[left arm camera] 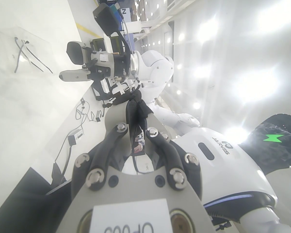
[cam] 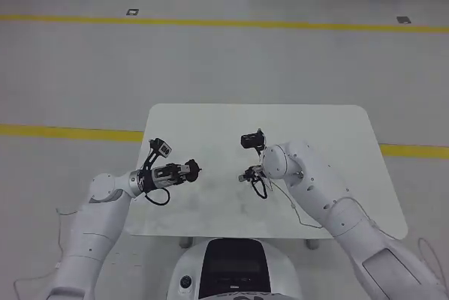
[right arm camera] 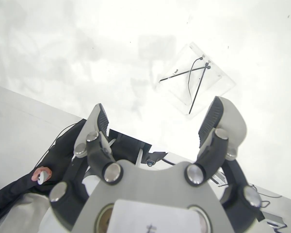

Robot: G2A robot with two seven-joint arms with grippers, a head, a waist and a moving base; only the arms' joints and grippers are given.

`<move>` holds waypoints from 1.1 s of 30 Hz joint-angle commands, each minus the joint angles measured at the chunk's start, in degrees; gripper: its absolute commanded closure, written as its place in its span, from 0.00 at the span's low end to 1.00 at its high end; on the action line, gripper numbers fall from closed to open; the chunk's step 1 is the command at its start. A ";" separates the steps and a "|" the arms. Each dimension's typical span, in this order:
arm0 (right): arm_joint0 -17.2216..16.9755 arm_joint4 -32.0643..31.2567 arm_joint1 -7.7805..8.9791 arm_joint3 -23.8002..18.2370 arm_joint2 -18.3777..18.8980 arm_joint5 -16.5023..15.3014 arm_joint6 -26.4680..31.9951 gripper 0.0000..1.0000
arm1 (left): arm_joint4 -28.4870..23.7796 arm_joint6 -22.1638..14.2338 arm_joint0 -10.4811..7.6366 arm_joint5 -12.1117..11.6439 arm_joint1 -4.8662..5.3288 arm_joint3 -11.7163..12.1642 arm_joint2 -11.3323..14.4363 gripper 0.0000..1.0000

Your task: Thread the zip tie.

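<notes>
- A white table stands on a grey floor, and both arms are held over the table's near half.
- The left gripper is over the near left part of the table and points right. In its own wrist view its fingers are pressed together at the tips. Something dark sits at the tips, and I cannot tell whether anything is caught between them.
- The right gripper faces it from the right, with a gap of bare table between the two.
- From above, the right gripper's fingers are too small to judge. The left wrist view shows it side-on, with one black-padded finger and one pale finger well spread.
- The right wrist view gives the same reading: its ribbed pads stand wide apart with nothing between them.
- The black zip ties lie crossed over one another on a clear plastic sheet. The sheet lies flat on the table just beyond the right gripper's fingertips, and neither gripper touches it.
- The left wrist view shows the same ties farther off, beyond the right gripper.
- Past the far edge of the table, a yellow line runs left to right across the floor; another shows at the table's left and right sides.
</notes>
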 commanded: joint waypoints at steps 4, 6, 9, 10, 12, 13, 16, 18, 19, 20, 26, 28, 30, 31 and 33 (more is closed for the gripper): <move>-0.65 0.00 0.03 0.56 0.14 -0.27 -1.62 0.00 | 0.00 0.00 0.00 0.00 0.00 0.00 0.00 1.00; -0.87 0.07 0.04 1.88 0.35 -0.32 -1.84 0.00 | 0.00 0.00 0.00 0.00 0.00 0.00 0.00 1.00; -0.16 0.14 -0.18 3.39 0.00 -0.48 -1.29 0.00 | 0.00 0.00 0.00 0.00 0.00 0.00 0.00 1.00; -0.16 0.14 -0.18 3.39 0.00 -0.48 -1.29 0.00 | 0.00 0.00 0.00 0.00 0.00 0.00 0.00 1.00; -0.16 0.14 -0.18 3.39 0.00 -0.48 -1.29 0.00 | 0.00 0.00 0.00 0.00 0.00 0.00 0.00 1.00; -0.16 0.14 -0.18 3.39 0.00 -0.48 -1.29 0.00 | 0.00 0.00 0.00 0.00 0.00 0.00 0.00 1.00; -0.47 0.22 -0.17 3.46 0.09 -0.70 -2.20 0.00 | 0.00 0.00 0.00 0.00 0.00 0.00 0.00 1.00; -1.00 0.24 -0.09 3.40 0.45 -1.25 -3.37 0.00 | 0.00 0.00 0.00 0.00 0.00 0.00 0.00 1.00; -1.15 0.07 -0.02 3.21 0.73 -1.28 -3.51 0.00 | 0.00 0.00 0.00 0.00 0.00 0.00 0.00 1.00; -1.26 -0.31 0.04 3.02 0.82 -1.24 -3.54 0.00 | 0.00 0.00 0.00 0.00 0.00 0.00 0.00 1.00; -1.89 -1.57 0.26 2.09 1.33 -1.59 -3.09 0.58 | 0.00 0.00 0.00 0.00 0.00 0.00 0.00 1.00; -2.12 -1.66 0.31 1.90 1.55 -1.80 -3.15 0.63 | 0.00 0.00 0.00 0.00 0.00 0.00 0.00 1.00; -2.37 -1.76 0.35 1.82 1.72 -1.99 -3.12 0.68 | 0.00 0.00 0.00 0.00 0.00 0.00 0.00 1.00; -2.43 -1.85 0.36 1.90 1.75 -2.09 -3.08 0.70 | 0.00 0.00 0.00 0.00 0.00 0.00 0.00 1.00; -2.48 -1.98 0.35 2.11 1.79 -2.23 -3.10 0.74 | 0.00 0.00 0.00 0.00 0.00 0.00 0.00 1.00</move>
